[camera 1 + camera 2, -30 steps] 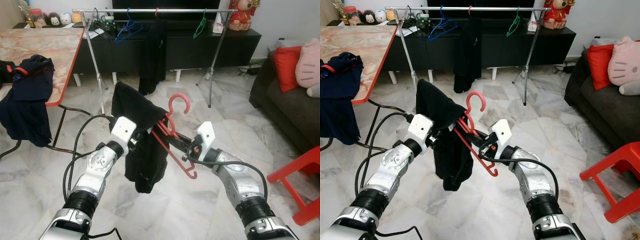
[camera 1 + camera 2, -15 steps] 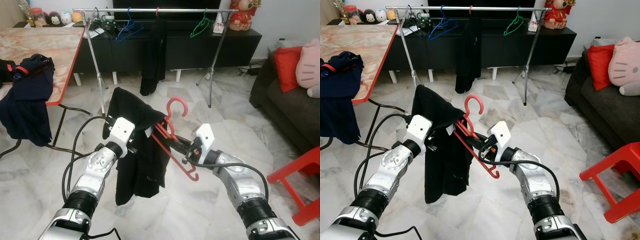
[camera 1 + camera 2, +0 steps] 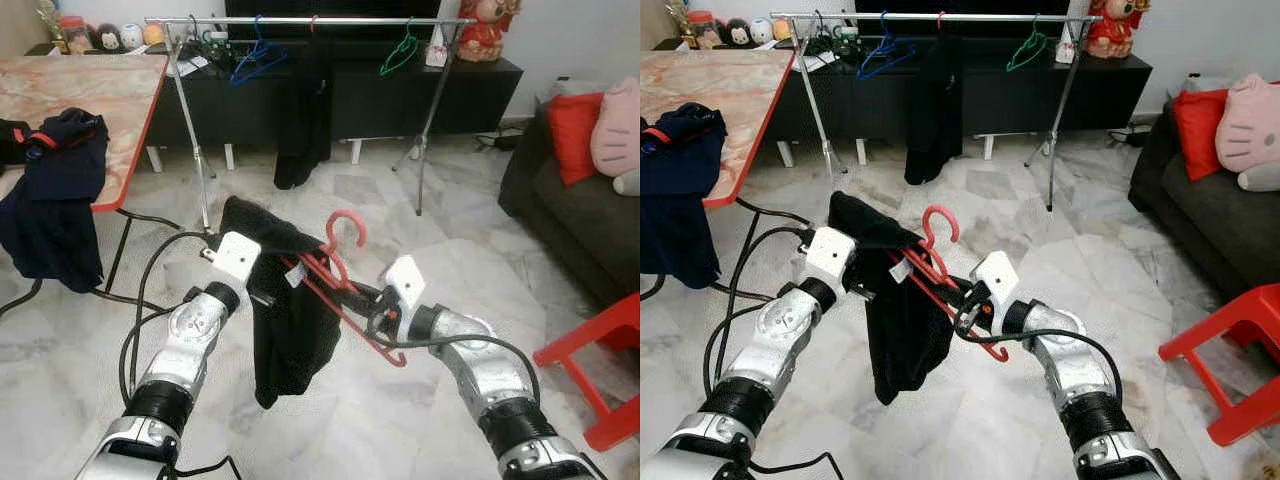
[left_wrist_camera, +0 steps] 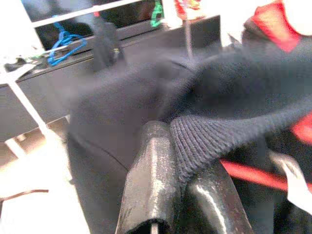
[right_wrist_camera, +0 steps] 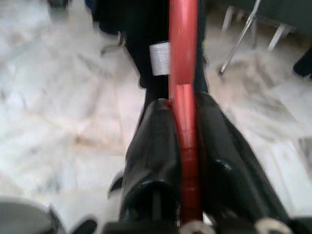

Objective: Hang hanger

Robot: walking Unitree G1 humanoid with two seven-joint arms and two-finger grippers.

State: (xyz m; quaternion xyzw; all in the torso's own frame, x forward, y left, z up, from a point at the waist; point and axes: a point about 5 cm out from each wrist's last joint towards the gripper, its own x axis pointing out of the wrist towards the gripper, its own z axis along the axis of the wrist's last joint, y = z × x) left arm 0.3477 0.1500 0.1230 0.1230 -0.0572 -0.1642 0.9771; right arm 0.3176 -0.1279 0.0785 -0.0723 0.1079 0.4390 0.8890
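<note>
A red plastic hanger [image 3: 345, 285] is held low over the floor, its hook [image 3: 346, 226] pointing up. My right gripper [image 3: 362, 299] is shut on the hanger's arm; the right wrist view has the red bar [image 5: 184, 122] pinched between both black fingers [image 5: 151, 151]. A black knitted garment [image 3: 290, 310] drapes over the hanger's left side and hangs down. My left gripper [image 3: 262, 280] is shut on the garment's edge, seen as knit fabric [image 4: 219, 131] between the fingers in the left wrist view. The clothes rail [image 3: 300, 20] stands at the far side of the room.
On the rail hang a blue hanger [image 3: 255, 60], a black garment [image 3: 305, 110] and a green hanger [image 3: 400, 55]. A marble table [image 3: 80, 100] with dark clothes [image 3: 50, 190] is at left. A dark sofa [image 3: 580, 200] and red stool [image 3: 600, 380] stand at right. Cables [image 3: 150, 290] trail on the floor.
My right gripper has dropped slightly with the hanger. The black garment still hangs down from the hanger; a white label now shows beside the red bar.
</note>
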